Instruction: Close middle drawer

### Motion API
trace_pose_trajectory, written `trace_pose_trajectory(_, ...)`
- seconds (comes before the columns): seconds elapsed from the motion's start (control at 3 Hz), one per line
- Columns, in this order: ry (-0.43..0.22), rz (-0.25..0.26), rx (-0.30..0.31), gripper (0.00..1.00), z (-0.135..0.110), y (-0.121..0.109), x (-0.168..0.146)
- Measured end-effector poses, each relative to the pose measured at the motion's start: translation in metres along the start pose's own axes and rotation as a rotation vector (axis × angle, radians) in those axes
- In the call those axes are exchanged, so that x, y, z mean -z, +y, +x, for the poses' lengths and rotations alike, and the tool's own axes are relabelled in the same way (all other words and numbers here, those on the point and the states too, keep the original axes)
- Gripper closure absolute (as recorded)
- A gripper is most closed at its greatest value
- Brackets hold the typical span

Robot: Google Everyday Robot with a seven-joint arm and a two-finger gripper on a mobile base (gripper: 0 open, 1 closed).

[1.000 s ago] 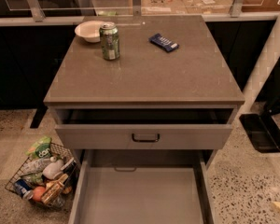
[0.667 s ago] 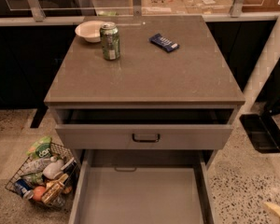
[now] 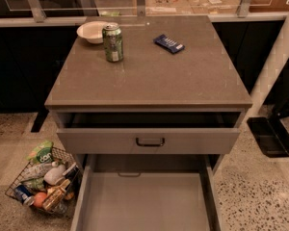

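Note:
The middle drawer (image 3: 144,201) is pulled far out towards me below the uppermost drawer. I see its plain grey inside and both side walls. Its front is cut off by the bottom edge of the view. A small dark bar (image 3: 129,174) shows at its back wall. The uppermost drawer (image 3: 192,141), with a dark bar handle (image 3: 150,142), stands out a little under the countertop. The lowest drawer is hidden. The gripper is not in view.
On the cabinet top (image 3: 149,76) stand a white bowl (image 3: 92,32), a green can (image 3: 112,42) and a dark blue packet (image 3: 168,43). A wire basket of snacks (image 3: 43,182) sits on the floor at left. A dark object (image 3: 269,134) and a white post (image 3: 274,66) are at right.
A pale object at the bottom right edge in the earlier frames has gone out of view. The drawers and the things on top have not moved.

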State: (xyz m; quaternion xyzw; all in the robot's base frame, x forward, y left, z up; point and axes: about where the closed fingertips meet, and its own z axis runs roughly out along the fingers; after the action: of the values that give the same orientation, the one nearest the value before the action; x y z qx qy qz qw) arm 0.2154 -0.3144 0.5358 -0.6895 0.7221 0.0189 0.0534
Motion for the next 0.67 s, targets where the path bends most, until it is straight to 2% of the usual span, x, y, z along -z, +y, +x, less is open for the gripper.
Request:
trace_pose_trajectory(0.33,-0.025,-0.047,-0.02,0.41,-0.003,0.024,-0.039)
trace_pose_trajectory(0.67,-0.047,-0.12,-0.048,0.65,-0.004,0.054,-0.081)
